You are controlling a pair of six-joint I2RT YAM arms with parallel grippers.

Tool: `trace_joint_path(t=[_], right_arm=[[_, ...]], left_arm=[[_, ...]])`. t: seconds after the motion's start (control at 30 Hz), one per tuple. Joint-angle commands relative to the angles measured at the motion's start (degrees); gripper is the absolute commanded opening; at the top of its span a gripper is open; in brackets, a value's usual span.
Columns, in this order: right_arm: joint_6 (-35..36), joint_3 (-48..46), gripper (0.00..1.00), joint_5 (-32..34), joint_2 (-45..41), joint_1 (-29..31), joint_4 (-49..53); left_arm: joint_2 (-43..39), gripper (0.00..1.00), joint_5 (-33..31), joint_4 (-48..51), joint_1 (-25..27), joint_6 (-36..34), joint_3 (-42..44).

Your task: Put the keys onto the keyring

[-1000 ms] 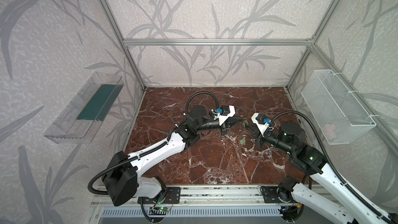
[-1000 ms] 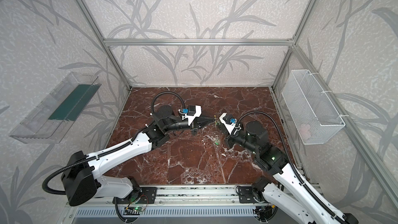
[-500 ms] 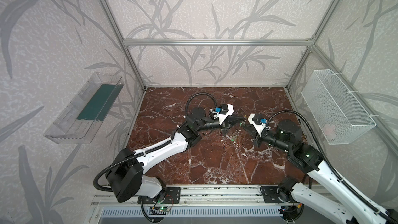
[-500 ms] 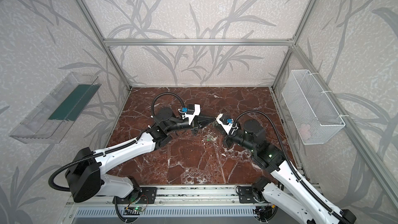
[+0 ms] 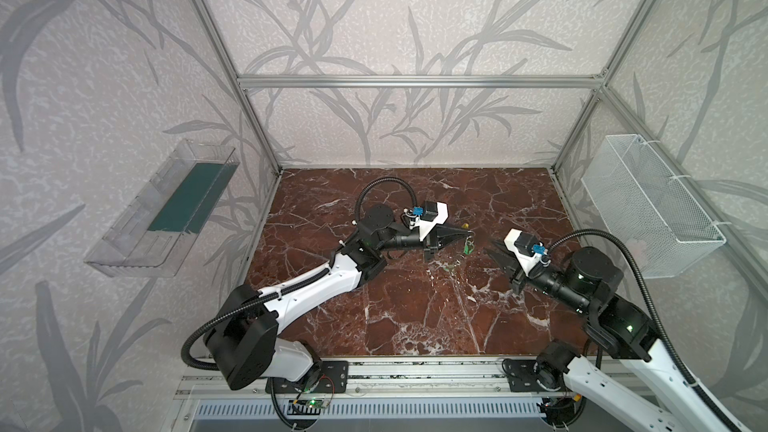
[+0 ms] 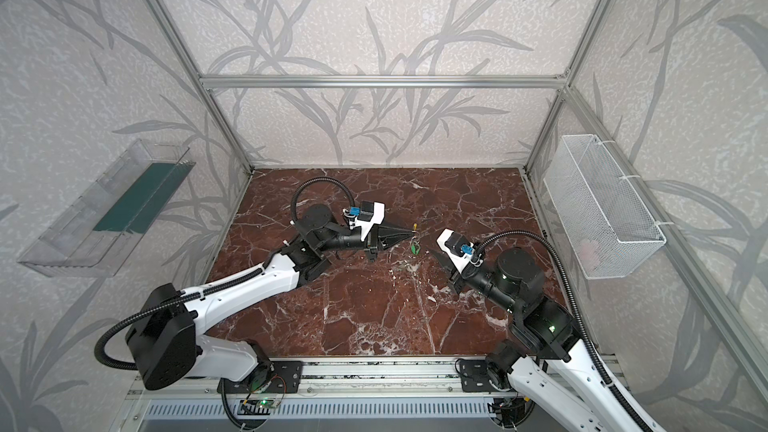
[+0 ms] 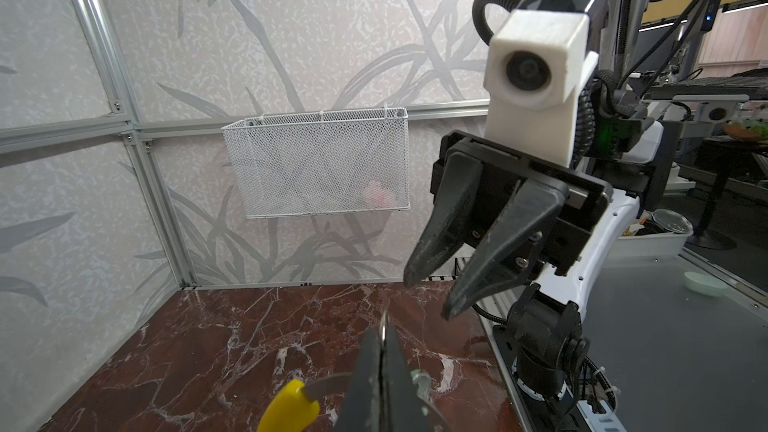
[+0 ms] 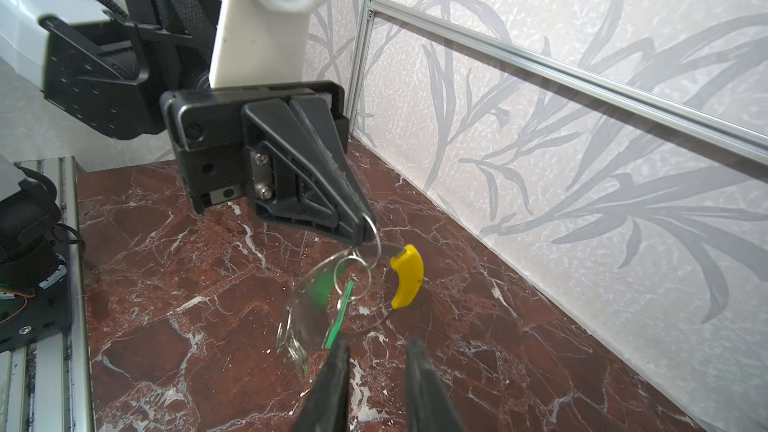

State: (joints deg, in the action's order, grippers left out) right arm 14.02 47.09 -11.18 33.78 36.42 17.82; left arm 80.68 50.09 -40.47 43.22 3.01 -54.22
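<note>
A: Claws first: how do they stand?
B: Left gripper (image 8: 361, 230) pinches the keyring (image 8: 407, 276) at centre frame; right gripper (image 8: 377, 346), bottom centre, gapes empty.
A: Keys?
B: The keys (image 8: 338, 317) hang blurred beneath the left tips, just above the right ones.

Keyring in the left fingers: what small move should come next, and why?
Probably hold the left fingers still and bring the right ones back in to the keyring: the green-tagged keys seem to hang from it, and the right fingers stand open, empty, clear of them.
</note>
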Motion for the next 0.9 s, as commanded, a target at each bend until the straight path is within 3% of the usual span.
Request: trace_joint_path(t=[0.0,0.4,0.7,0.87], right_arm=[[-1.43,1.65,0.24,-3.13,2.24,-0.13,-2.84],[-3.10,2.18,0.20,-8.32,6.01,-0.20,-6.49],[-3.11,1.58,0.10,-8.77,5.34,-0.21,-6.14],[-3.39,0.85,0.09,-9.72,4.57,-0.16,-7.37]], left_arm=[[-0.87,0.00,3.61,-0.17,-0.13,-0.46,-1.68],[-3.07,0.00,4.49,2.67,-0.15,-2.04,-0.72],[-3.43,0.00,5.02,3.44,-0.08,-2.46,-0.99],[-3.34,0.00,5.49,4.47,-0.14,-2.91,-1.35]])
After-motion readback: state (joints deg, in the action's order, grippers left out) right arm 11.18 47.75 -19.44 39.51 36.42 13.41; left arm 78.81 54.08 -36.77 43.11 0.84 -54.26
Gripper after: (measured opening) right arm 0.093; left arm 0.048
